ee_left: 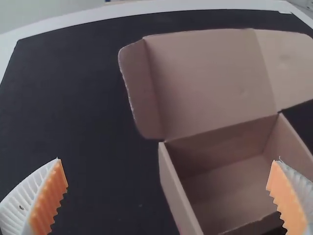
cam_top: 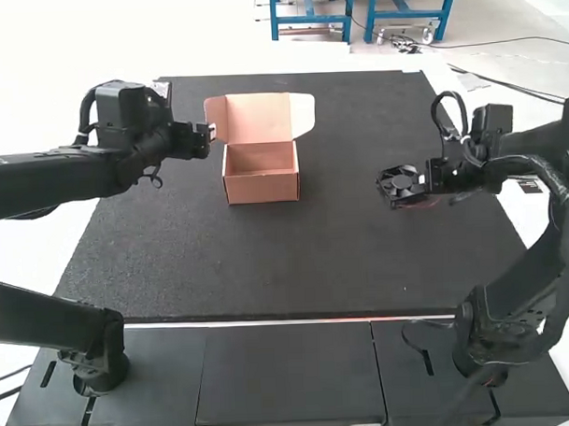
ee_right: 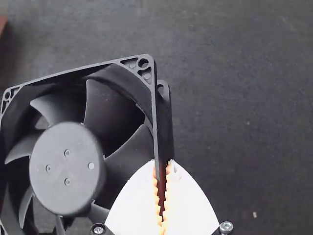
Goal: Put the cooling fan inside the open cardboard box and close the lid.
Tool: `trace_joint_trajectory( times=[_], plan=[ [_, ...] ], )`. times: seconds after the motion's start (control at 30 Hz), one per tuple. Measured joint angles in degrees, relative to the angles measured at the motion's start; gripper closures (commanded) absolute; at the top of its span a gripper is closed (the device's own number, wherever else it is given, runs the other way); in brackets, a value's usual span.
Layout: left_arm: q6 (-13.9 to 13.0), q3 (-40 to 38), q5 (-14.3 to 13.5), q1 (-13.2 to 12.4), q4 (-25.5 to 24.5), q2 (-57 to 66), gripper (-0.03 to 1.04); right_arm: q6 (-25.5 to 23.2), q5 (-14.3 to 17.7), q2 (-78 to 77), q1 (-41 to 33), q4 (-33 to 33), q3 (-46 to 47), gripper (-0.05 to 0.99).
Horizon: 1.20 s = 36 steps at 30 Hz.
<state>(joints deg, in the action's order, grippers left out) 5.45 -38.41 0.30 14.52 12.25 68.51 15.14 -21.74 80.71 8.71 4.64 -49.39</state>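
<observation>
The right gripper [ee_right: 162, 169] is clamped on one edge of the black fan [ee_right: 73, 161], the frame pinched between its orange pads. The fan sits tilted over the right side of the black mat [cam_top: 267, 260], well apart from the cardboard box [cam_top: 261, 172]. The box's lid stands open. The left gripper [cam_top: 205, 136], fingers spread wide, hangs just beside the box's upper left.

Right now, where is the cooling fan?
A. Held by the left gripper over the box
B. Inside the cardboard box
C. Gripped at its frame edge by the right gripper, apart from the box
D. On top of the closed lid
C: the right gripper is shut on the frame edge of the cooling fan, which sits well apart from the open cardboard box.
</observation>
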Motion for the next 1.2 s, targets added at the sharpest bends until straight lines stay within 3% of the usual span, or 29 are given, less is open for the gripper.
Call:
trace_joint_trajectory(
  times=[0.2,0.43,0.8,1.2],
  plan=[
    [0.37,-0.02,0.0,0.0,0.0,-1.4,0.05,-6.1,-5.4,-2.64,-10.21,3.91,-4.74,0.96],
    [1.18,-0.02,-0.02,0.0,0.0,-1.4,0.05,-16.83,-7.19,-0.02,-24.83,-3.87,-6.64,0.96],
    [1.9,0.0,-2.36,-0.57,1.05,-1.4,0.05,-26.14,-2.03,12.72,-37.31,-10.95,-14.78,0.96],
    [2.21,0.37,-5.14,-2.43,1.31,-1.4,0.05,-28.7,2.91,23.71,-40.15,-12.22,-26.93,0.96]
  ],
)
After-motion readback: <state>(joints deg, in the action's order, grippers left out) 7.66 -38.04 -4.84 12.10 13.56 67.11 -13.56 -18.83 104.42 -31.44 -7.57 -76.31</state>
